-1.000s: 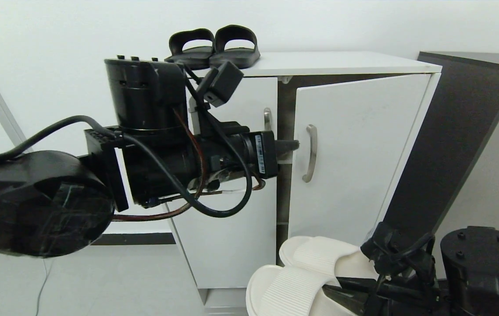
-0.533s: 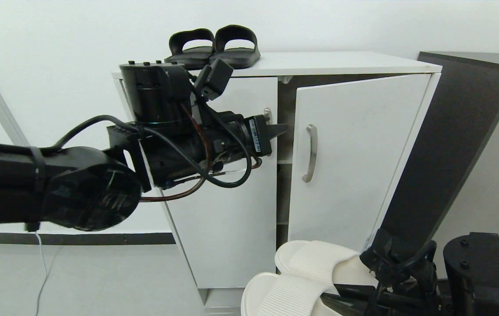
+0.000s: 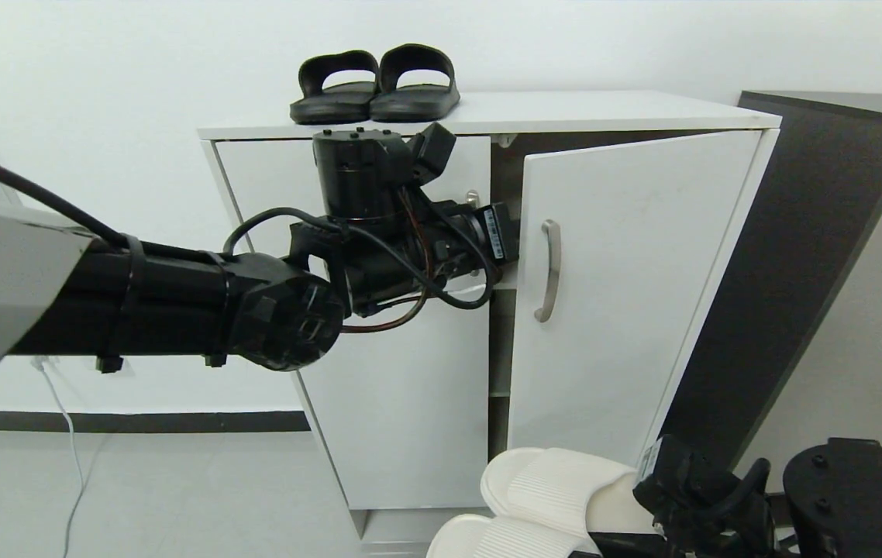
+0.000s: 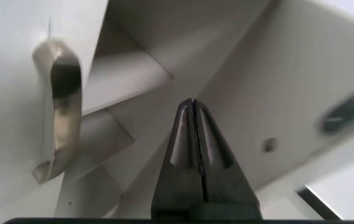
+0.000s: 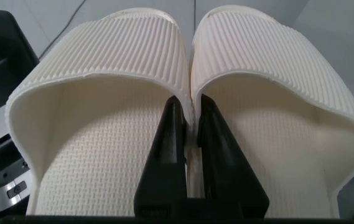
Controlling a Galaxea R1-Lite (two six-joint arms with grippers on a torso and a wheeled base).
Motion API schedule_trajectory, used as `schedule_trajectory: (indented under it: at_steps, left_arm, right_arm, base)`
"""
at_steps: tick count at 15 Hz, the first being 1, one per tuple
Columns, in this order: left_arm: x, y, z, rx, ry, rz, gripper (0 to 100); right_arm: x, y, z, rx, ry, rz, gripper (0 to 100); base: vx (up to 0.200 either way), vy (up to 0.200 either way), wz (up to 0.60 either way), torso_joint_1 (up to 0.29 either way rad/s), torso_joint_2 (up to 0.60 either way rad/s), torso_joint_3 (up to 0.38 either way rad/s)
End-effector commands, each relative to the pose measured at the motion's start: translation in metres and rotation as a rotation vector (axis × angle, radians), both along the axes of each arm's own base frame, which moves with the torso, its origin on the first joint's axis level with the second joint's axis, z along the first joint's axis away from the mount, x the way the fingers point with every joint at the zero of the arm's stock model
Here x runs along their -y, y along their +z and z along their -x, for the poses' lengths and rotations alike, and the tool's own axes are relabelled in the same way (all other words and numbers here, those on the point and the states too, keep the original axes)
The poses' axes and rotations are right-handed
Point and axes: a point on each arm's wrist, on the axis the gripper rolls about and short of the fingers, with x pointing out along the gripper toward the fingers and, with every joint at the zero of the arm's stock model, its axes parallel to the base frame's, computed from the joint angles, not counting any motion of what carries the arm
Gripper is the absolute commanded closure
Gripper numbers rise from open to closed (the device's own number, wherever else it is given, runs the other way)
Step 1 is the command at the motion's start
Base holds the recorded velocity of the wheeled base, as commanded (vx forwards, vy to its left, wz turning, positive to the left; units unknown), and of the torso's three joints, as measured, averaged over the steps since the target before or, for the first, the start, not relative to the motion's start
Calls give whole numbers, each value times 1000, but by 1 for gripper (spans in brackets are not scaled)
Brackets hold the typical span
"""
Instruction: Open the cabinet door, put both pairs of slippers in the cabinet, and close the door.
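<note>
The white cabinet (image 3: 604, 112) has its right door (image 3: 627, 294) slightly ajar, with a dark gap beside the left door (image 3: 394, 387). My left gripper (image 4: 193, 104) is shut and empty, its tips pushed into that gap behind the right door's edge, next to the left door's handle (image 4: 55, 118). The right door's handle (image 3: 548, 270) is just beyond it. A black pair of slippers (image 3: 375, 81) rests on the cabinet top. Low in front of the cabinet, my right gripper (image 5: 189, 106) is shut on the touching inner walls of the white pair of slippers (image 3: 546, 480).
A tall dark grey unit (image 3: 821, 232) stands right against the cabinet's right side. A white wall with a black baseboard strip (image 3: 139, 421) lies to the left, with a thin cable (image 3: 69, 442) hanging down. Bare floor lies at the lower left.
My left arm has stretched forward and to the right, carrying the shut gripper into the gap between the doors. The white slippers in the right gripper have sunk lower in the head view.
</note>
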Motion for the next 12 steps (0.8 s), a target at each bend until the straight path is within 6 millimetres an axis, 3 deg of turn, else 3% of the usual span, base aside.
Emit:
schedule_trajectory:
  at_steps: [1, 3, 7, 10, 12]
  left_arm:
    - [4, -6, -2, -10, -3, -9, 100]
    - [13, -8, 13, -17, -37, -20, 100]
    - [35, -3, 74, 9, -173, -26, 100]
    - [40, -1, 78, 51, -189, -15, 100]
    - [34, -1, 74, 52, -163, -13, 100]
  right_arm:
    - [0, -1, 0, -3, 2, 4, 100]
    - [-1, -3, 0, -8, 2, 12, 100]
    - [-3, -5, 1, -12, 14, 16, 100]
    - [-2, -6, 2, -15, 14, 20, 100]
    - [-3, -5, 2, -12, 14, 16, 100]
  base:
    - [-200, 0, 0, 2, -2, 7]
    - [-200, 0, 0, 5, 5, -5]
    - [-200, 0, 0, 1, 4, 5]
    - [-200, 0, 0, -1, 1, 5]
    - [0, 0, 0, 0, 0, 0]
